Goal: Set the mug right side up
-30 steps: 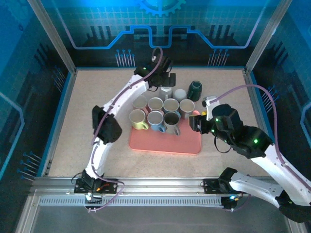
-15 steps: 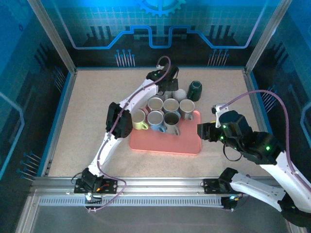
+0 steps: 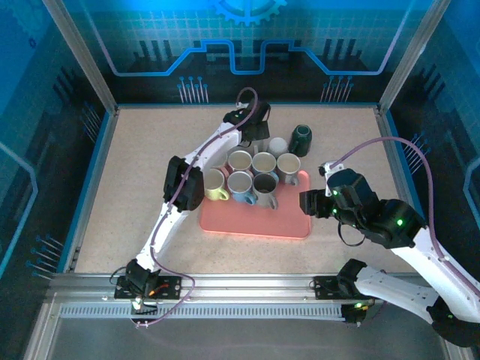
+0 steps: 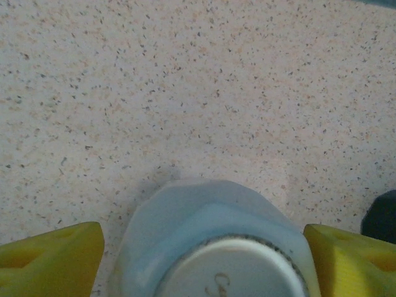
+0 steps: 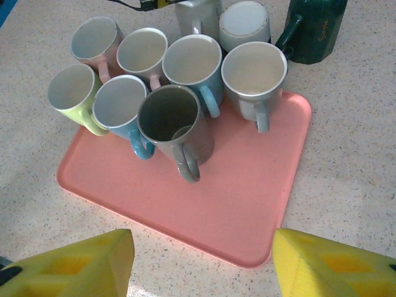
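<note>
Mug to be turned sits base up on the speckled table, so we judge the flip itself has not happened yet. We see its pale, faceted body and the white ring of its foot facing the left wrist camera. It stands at the far side of the scene, just beyond the far edge of the pink tray. A white mug and a dark green mug stand to its right.

The left gripper is down over it, with one yellow finger on each side of the body. The right-hand finger looks to be against the wall and the left-hand one just beside it. We cannot tell whether they are pressing yet, so we would not call it a hold.

The right gripper hangs over the right edge of the tray. Its fingers are spread wide with nothing between them.

A cluster of upright mugs stands mouth up around the tray's far left corner, and these need nothing.

By our reckoning only the approach is done. Securing the grasp, lifting, rolling the mug over and setting it down on its foot are all left.
</note>
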Robot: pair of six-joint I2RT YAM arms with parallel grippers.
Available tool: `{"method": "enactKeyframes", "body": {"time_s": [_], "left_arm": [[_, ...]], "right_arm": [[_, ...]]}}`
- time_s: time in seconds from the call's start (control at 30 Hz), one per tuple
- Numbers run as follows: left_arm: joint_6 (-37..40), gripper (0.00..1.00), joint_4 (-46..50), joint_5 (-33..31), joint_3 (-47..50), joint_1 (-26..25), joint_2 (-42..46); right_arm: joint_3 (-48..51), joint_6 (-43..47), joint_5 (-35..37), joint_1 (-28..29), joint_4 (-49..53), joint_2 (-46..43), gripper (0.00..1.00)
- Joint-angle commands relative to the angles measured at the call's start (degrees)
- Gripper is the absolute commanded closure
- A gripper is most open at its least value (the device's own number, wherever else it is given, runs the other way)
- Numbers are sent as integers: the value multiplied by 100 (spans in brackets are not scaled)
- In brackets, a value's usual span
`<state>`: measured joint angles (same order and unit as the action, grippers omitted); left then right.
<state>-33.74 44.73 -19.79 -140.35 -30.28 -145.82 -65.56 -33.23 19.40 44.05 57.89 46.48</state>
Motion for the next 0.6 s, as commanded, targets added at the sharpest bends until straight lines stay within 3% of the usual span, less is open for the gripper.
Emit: {"method": "enactKeyframes", "body": {"time_s": [0.0,0.2,0.47,0.57], "left_arm": [[-141,12,27,200,80,53,-157],[-181,10,-42,291,122,123,-191],[-174,43,-268,369,95,317,60],[-153,50,-358,363,-5,348,277]], "right_arm": [[43,-113,-5,-67,-71,-48,38],[96,-131,-6,-65,-65,-93,40],[-14,-100,-7,-59,-32,-130,42],[-60,-63,-11,-63,-54,-171,42]]}}
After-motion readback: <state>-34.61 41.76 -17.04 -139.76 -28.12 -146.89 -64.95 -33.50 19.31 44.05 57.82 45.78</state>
